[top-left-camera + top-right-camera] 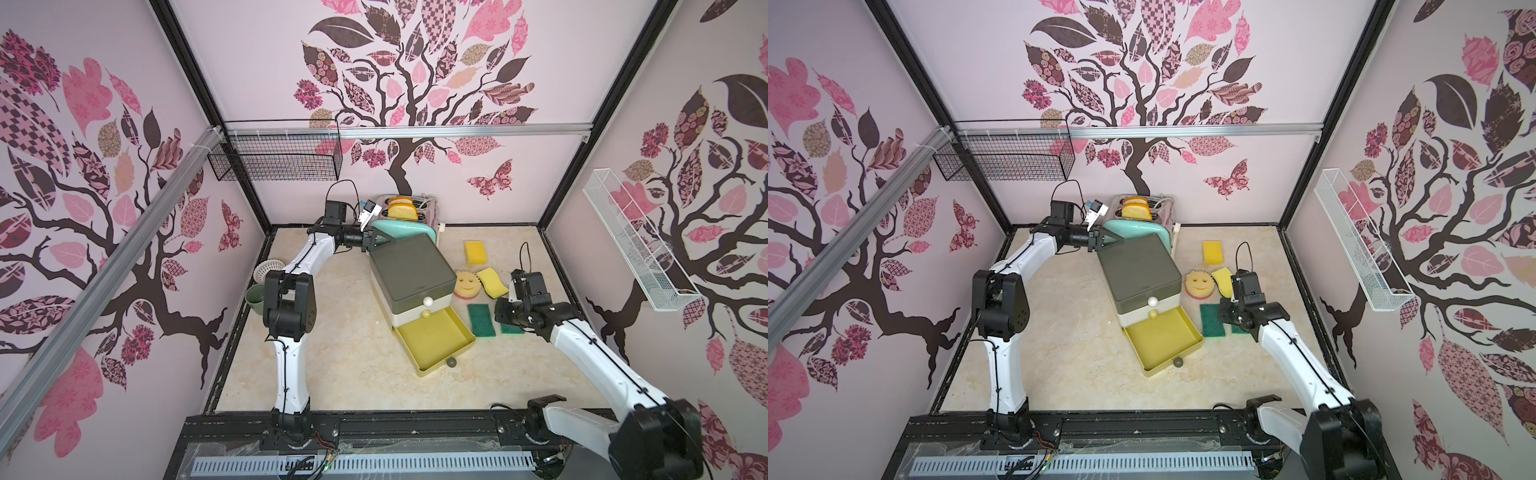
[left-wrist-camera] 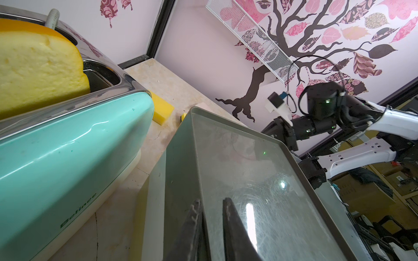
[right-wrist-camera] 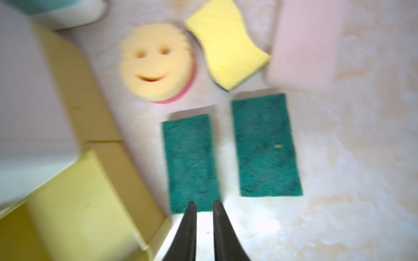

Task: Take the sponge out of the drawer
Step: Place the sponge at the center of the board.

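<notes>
My left gripper is clamped on the raised rim at a back corner of the drawer unit, with one finger outside the wall and one on the grey top. My right gripper is closed on nothing and hangs over one end of a green pad.

The bottom drawer is pulled out toward the worktop's front edge and shows its bare yellow floor. The sponges lie on the worktop between the unit and the right edge. The green pad is just beside the drawer's wall, with a second green pad alongside it. Farther back are a smiley sponge and a wavy yellow sponge that touch each other. A yellow block sponge lies toward the back edge. I cannot tell which of these the task means.

A teal toaster holding bread slices stands just behind the unit at the back edge, close by my left wrist.

In both top views my right wrist covers most of the second pad. A pink sponge shows in the blurred right wrist view, cut off at the picture's edge. Near the left edge my left arm partly hides a green bowl and a white strainer.
</notes>
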